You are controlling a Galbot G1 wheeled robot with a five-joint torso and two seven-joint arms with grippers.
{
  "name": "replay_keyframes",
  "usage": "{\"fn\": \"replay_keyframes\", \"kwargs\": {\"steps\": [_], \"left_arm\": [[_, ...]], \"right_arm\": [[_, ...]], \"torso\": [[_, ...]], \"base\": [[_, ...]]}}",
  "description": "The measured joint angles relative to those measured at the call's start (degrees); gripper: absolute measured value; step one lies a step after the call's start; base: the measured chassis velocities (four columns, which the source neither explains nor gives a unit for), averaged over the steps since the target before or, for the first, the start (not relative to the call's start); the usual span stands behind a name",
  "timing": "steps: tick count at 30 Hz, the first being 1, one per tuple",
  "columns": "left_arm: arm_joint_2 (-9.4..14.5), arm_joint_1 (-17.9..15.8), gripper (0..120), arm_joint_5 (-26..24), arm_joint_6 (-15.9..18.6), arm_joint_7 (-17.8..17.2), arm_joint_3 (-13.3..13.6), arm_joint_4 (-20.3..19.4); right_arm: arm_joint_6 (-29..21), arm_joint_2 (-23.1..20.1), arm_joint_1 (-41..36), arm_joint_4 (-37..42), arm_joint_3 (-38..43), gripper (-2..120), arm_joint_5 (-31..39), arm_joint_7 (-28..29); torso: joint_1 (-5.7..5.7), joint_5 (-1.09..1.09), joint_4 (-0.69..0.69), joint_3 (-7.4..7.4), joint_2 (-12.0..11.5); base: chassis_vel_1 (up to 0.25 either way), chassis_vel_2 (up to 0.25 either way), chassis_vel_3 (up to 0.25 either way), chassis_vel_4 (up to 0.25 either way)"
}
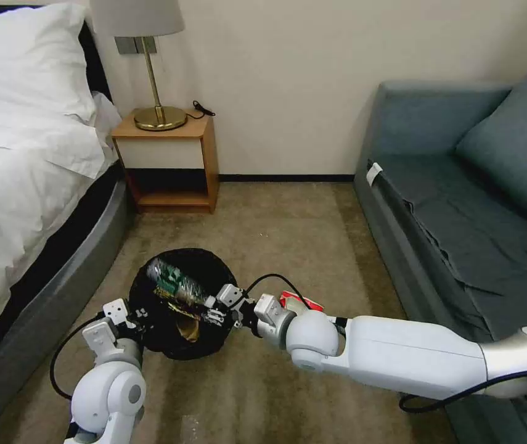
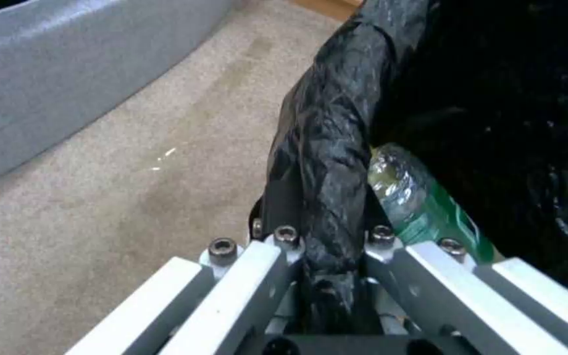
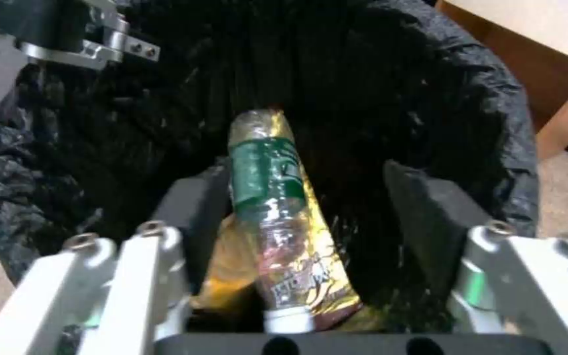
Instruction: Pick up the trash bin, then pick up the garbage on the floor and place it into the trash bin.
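The left gripper (image 2: 327, 246) is clamping the trash bin (image 1: 180, 302) rim; the right gripper (image 3: 303, 207), fingers apart over the opening, is releasing the bottle (image 3: 271, 207); hold the bin level.

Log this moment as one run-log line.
left pincer: shut on trash bin rim | right pincer: open over bin | bottle: inside | red wrapper: on floor

no text can be read with any certainty. the clear bottle (image 3: 267, 207) carries a green label (image 3: 261, 177) with pale marks too blurred to make out, and the gold wrapper (image 3: 310, 283) under it bears light lettering near the bottle's neck that cannot be deciphered either.
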Motion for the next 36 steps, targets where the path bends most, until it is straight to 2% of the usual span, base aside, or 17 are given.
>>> {"fn": "replay_keyframes", "kwargs": {"steps": [4, 5, 8, 11, 13, 14, 18, 21, 23, 25, 36], "left_arm": [[0.15, 0.24, 3, 0.0, -0.09, 0.0, -0.09, -0.16], [0.15, 0.24, 3, 0.0, -0.09, 0.0, -0.09, -0.16], [0.43, 0.28, 3, -0.04, -0.18, 0.0, -0.38, -0.16], [0.55, 0.3, 3, -0.1, -0.3, 0.01, -0.55, -0.15], [0.66, 0.52, 3, -0.14, -0.53, 0.06, -0.67, -0.16], [0.66, 0.52, 3, -0.14, -0.53, 0.06, -0.67, -0.16], [0.65, 0.7, 3, -0.14, -0.73, 0.12, -0.72, -0.15], [0.63, 0.84, 3, -0.14, -0.82, 0.15, -0.93, -0.15], [0.65, 0.9, 3, -0.14, -0.86, 0.15, -1.04, -0.14], [0.62, 1.1, 3, -0.13, -1.04, 0.15, -1.25, -0.13], [0.44, 2.08, 3, 0.02, -1.84, 0.2, -1.6, -0.61]], "right_arm": [[0.2, -0.88, -0.66, 0.5, 1.69, 85, -1.59, 0.12], [0.2, -0.88, -0.66, 0.5, 1.69, 85, -1.59, 0.12], [0.63, -2.39, -0.81, 0.05, 5.05, 96, -4.07, -0.54], [1.22, -3.22, -0.87, -1.41, 7.28, 99, -5.85, -1.54], [2.13, -4.25, -0.89, -5.96, 10.05, 100, -7.73, -3.22], [2.13, -4.25, -0.89, -5.96, 10.05, 100, -7.73, -3.22], [4.7, -3.97, -0.89, -15.6, 10.81, 100, -10.31, -5.49], [7.96, -2.26, -0.9, -24.34, 9.17, 100, -12.15, -7.38], [8.67, -1.59, -0.9, -27.03, 8.58, 100, -12.46, -7.95], [10.3, 0.42, -0.9, -34.71, 6.53, 100, -12.79, -9.55], [13.32, 5.76, -1.44, -50.3, 1.73, 100, -13.41, -13.69]], "torso": [[0.0, 0.0, 0.0, 0.0, 0.0], [0.0, 0.0, 0.0, 0.0, 0.0], [0.0, 0.0, 0.0, 0.0, 0.0], [0.0, 0.0, 0.0, 0.0, 0.0], [0.0, 0.0, 0.0, 0.0, 0.0], [0.0, 0.0, 0.0, 0.0, 0.0], [0.0, 0.01, -0.01, 0.0, -0.01], [0.0, 0.02, 0.0, 0.0, -0.01], [0.0, 0.01, 0.0, 0.0, -0.01], [0.0, 0.01, 0.0, 0.0, -0.01], [0.0, 0.0, -0.01, 0.0, -0.01]], "base": [[0.0, 0.0, 0.0, 0.0], [0.0, 0.0, 0.0, 0.0], [0.0, 0.0, 0.0, 0.0], [0.0, 0.0, 0.0, 0.0], [0.0, 0.0, 0.0, 0.0], [0.0, 0.0, 0.0, 0.0], [0.0, 0.0, 0.0, 0.0], [0.0, 0.0, 0.0, 0.0], [0.0, 0.0, 0.0, 0.0], [0.0, 0.0, 0.0, 0.0], [0.0, 0.0, 0.0, 0.0]]}}
